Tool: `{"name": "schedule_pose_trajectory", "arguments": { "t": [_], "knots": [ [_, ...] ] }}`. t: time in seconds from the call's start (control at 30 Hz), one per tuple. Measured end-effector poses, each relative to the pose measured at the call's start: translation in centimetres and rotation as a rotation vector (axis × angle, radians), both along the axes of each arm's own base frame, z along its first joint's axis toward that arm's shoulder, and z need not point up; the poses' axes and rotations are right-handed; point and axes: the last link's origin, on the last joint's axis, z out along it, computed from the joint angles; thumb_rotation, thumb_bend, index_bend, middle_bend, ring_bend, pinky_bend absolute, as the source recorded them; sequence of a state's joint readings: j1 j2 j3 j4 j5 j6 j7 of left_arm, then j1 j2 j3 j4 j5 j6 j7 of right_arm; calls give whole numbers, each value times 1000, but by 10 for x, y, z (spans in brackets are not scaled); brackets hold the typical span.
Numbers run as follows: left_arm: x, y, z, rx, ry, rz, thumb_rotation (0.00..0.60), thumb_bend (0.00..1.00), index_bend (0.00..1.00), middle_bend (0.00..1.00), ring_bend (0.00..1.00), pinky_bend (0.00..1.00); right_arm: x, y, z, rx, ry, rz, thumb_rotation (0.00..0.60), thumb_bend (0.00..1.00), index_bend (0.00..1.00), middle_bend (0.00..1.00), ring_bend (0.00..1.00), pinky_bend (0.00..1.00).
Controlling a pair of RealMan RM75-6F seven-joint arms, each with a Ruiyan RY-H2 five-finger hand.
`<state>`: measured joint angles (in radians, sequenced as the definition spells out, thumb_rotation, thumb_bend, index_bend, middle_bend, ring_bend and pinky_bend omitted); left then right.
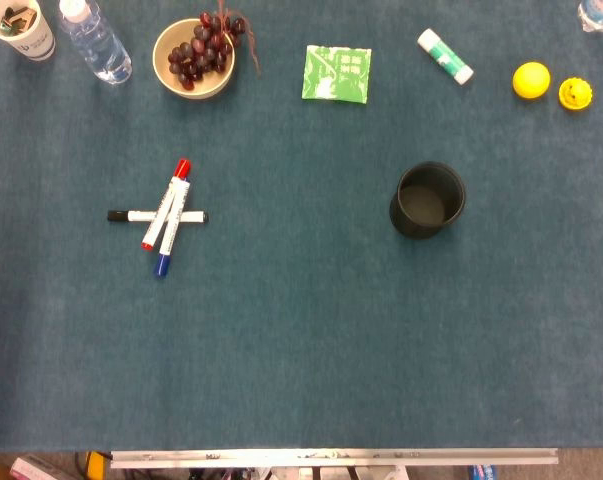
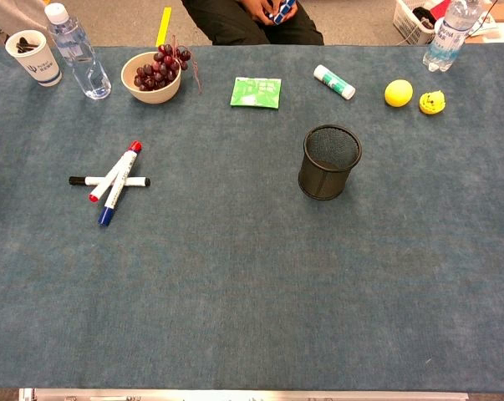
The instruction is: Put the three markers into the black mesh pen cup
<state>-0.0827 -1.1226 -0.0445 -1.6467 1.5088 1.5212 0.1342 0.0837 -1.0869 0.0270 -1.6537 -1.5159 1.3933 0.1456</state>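
We saw neither hand; three markers [image 1: 161, 215] lay crossed, well apart from the empty black mesh pen cup [image 2: 329, 161], awaiting pickup.

1. The desk [image 2: 252, 284] is covered in plain blue-grey felt.
2. The cup [image 2: 329, 162] is black mesh.
3. Three white markers: red [image 2: 116, 170], blue [image 2: 114, 199] and black [image 2: 109, 181] caps.
4. A beige bowl [image 2: 151, 88] holds dark red grapes [image 2: 158, 68].
5. The packet [image 2: 256, 92] is green with white print.
6. The ball [image 2: 398, 93] is yellow.
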Motion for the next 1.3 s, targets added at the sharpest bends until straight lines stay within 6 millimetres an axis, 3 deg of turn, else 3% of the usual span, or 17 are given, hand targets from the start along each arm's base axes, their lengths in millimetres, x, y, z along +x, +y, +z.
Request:
{"name": "schedule_pose_trajectory", "arguments": {
  "t": [0.33, 0.57, 0.87, 1.3],
  "knots": [
    [-4, -2, 1, -1, -5, 18, 600, 295, 88, 128, 123, 152, 5, -16, -35, 134, -296, -22, 600, 68, 256, 306, 169, 189],
    [-4, -4, 4, 4, -9, 16, 600, 295, 88, 128, 124, 152, 5, -41, -74, 258, -522, -67, 600, 68, 262, 309, 170, 189],
    [-4, -6, 10, 19, -6, 19, 600, 295, 87, 127, 124, 152, 11, -76, -126, 334, -626, -65, 600, 0, 263, 296, 170, 198],
    [-3, -6, 14, 34, -6, 23, 600, 295, 87, 127, 124, 152, 31, -114, -173, 364, -689, -43, 600, 0, 263, 295, 170, 198]
  ]
}}
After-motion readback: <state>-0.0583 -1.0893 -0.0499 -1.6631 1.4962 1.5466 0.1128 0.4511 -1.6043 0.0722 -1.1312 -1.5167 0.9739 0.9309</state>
